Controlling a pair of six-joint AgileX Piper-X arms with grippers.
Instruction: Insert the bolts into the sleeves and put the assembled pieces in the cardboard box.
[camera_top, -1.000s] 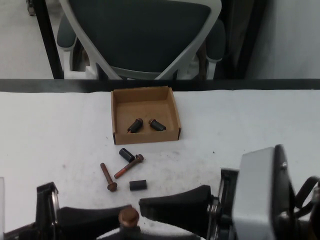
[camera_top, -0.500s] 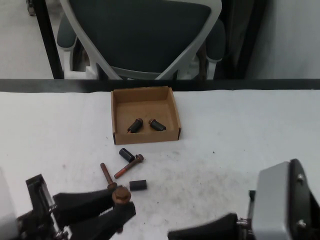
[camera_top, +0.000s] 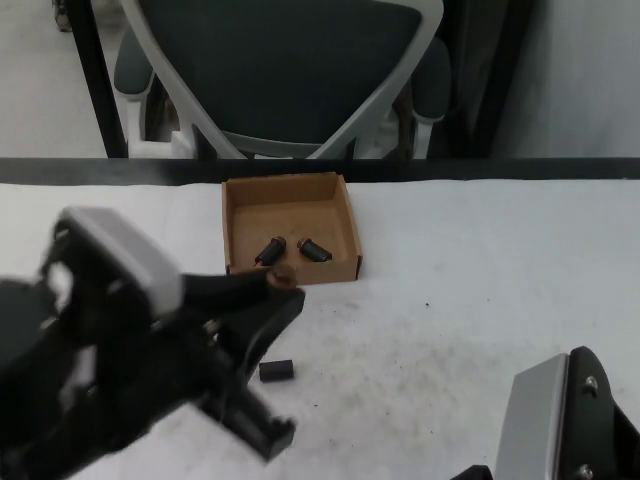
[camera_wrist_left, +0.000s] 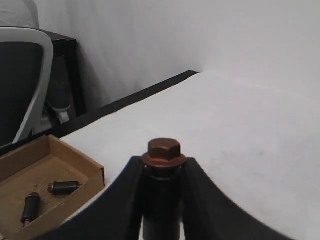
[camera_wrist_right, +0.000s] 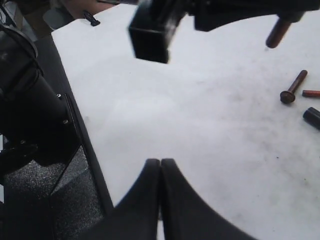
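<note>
Clamping a bolt (camera_wrist_left: 163, 151), the left hand (camera_wrist_left: 163, 170) hangs above the bench (camera_top: 450, 300) near the cardboard box (camera_top: 335, 268); the right hand (camera_wrist_right: 160, 165) has its fingers together.

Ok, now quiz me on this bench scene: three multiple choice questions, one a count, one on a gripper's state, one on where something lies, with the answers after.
1. How many dark pieces lie in the cardboard box?
A none
B two
C five

2. What state is the left gripper in?
A open and empty
B shut on nothing
C shut on a bolt

3. Where is the loose sleeve?
A on the bench, on the arms' side of the cardboard box
B inside the cardboard box
C balanced on the cardboard box's rim

Answers:
1 B, two dark pieces lie side by side on the box floor.
2 C, the bolt stands clamped in it, copper-coloured head on top.
3 A, it lies on the white bench, apart from the box's front wall.
</note>
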